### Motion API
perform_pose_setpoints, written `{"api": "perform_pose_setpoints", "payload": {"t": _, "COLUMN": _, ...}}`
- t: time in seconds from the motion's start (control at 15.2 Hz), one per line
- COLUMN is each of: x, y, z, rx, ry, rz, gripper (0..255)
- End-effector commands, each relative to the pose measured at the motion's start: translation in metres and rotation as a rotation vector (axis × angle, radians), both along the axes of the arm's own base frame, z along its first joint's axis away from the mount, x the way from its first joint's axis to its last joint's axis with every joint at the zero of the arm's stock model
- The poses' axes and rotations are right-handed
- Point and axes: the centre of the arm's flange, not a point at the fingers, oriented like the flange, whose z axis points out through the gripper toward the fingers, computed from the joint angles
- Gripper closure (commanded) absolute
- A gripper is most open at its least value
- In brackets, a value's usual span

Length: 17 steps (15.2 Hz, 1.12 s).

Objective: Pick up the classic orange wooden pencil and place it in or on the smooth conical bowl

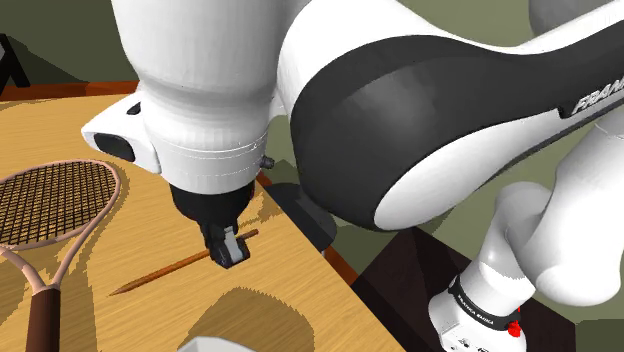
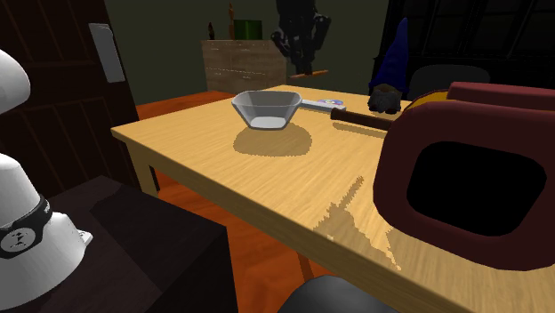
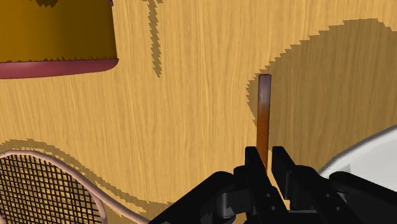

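Observation:
My black gripper is shut on the orange pencil, gripping it near its blunt end. The pencil slants down toward the shoulder view's left, tip lowest. In the wrist view the two fingers clasp the pencil, which sticks out straight ahead over the wooden table. From the second exterior view the gripper hangs above the table's far side with the pencil in it, behind the pale conical bowl. The bowl's rim lies just beside the gripper. A slice of the bowl shows below the gripper.
A racket lies on the wooden table to the shoulder view's left; its dark handle points toward the bowl. A large dark-red container with an orange wall stands on the table. The table edge runs near the gripper.

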Motion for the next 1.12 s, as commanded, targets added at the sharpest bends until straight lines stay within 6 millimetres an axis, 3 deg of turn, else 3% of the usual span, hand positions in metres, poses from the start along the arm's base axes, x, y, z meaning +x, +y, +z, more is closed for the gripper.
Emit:
{"api": "perform_pose_setpoints", "payload": {"t": 0.0, "x": -0.025, "y": 0.011, "z": 0.001, "rx": 0.0, "ry": 0.0, "rz": -0.001, "gripper": 255}}
{"api": "perform_pose_setpoints", "payload": {"t": 0.73, "x": -0.152, "y": 0.08, "z": 0.011, "rx": 0.0, "ry": 0.0, "rz": -0.001, "gripper": 255}}
{"api": "perform_pose_setpoints", "payload": {"t": 1.06, "x": -0.158, "y": 0.083, "z": -0.01, "rx": 0.0, "ry": 0.0, "rz": -0.001, "gripper": 255}}
